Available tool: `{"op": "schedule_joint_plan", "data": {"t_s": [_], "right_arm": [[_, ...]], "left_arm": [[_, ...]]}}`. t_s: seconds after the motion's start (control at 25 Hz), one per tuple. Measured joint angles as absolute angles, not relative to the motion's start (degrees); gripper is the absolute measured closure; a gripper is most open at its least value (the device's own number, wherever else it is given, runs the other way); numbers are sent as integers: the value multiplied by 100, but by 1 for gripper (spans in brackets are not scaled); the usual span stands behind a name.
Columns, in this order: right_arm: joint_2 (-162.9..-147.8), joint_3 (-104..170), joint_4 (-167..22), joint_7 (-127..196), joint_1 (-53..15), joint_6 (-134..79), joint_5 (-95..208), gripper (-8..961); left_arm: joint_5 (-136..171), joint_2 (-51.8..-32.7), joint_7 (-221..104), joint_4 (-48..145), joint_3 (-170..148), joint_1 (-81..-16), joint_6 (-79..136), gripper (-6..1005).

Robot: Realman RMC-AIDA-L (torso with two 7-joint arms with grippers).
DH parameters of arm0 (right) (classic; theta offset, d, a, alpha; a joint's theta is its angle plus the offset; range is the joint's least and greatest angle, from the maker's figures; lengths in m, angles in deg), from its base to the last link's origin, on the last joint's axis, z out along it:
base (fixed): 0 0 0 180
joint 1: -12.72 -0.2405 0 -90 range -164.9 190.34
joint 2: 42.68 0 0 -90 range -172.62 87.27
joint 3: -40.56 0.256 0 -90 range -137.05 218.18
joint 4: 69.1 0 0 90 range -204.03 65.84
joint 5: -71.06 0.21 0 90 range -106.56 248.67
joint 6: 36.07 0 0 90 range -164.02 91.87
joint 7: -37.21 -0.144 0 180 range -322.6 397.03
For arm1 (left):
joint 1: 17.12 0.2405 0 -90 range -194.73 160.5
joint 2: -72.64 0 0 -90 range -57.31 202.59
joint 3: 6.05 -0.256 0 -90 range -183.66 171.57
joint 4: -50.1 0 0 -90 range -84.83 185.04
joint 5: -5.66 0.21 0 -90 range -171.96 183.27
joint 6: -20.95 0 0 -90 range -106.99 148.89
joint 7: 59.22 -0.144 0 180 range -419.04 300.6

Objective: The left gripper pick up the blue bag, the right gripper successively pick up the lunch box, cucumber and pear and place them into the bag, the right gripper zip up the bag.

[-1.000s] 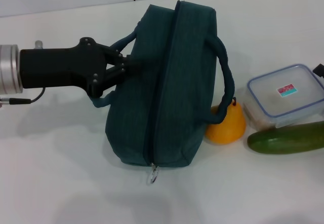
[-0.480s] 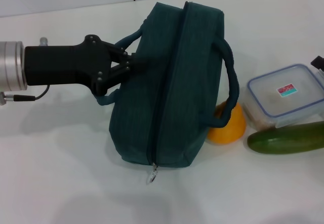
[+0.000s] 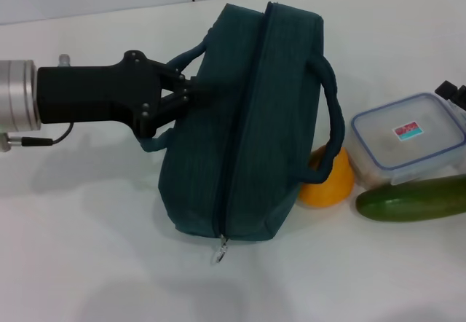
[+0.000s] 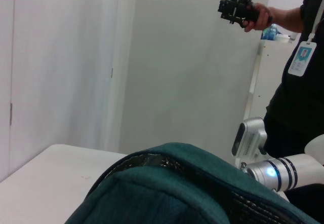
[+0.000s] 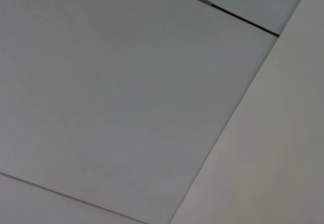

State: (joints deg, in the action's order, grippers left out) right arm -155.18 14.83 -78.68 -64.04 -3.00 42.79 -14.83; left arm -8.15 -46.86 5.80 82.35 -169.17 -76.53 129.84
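The clear rectangular plastic lunch box (image 3: pixel 406 142) with a blue-rimmed lid carries a small red-and-teal sticker; its print is too small to read. The large dark teal-blue fabric bag (image 3: pixel 244 118) stands on the white table (image 3: pixel 80 264), zipper running along its top and ending in a metal ring pull (image 3: pixel 220 252) at the near end. The black two-finger left gripper (image 3: pixel 188 94) is clamped on the bag's left side. Right of the bag lie the yellow-orange pear (image 3: pixel 328 180), touching the bag, then the lunch box and the dark green cucumber (image 3: pixel 412 199). The right gripper (image 3: pixel 453 92) shows only as a black tip beyond the lunch box; its finger state cannot be determined.
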Motion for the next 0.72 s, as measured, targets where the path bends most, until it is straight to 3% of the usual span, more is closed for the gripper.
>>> {"op": "schedule_joint_plan", "data": {"t_s": [0.2,0.64,0.72], "right_arm": [[-15563,1528,-7867,-6404,-193,4280,-1441,355],[-15640,1501,-7932,-6272,-155,4360,-1432,753],[-15639,1494,-7937,-6224,-156,4392,-1439,770]], "left_arm": [[-818,-4689,588,8176,-16916,-7653,12984,933],[-820,-4689,607,8174,-16917,-7631,12995,931],[-819,-4689,608,8174,-16916,-7614,13000,930]]}}
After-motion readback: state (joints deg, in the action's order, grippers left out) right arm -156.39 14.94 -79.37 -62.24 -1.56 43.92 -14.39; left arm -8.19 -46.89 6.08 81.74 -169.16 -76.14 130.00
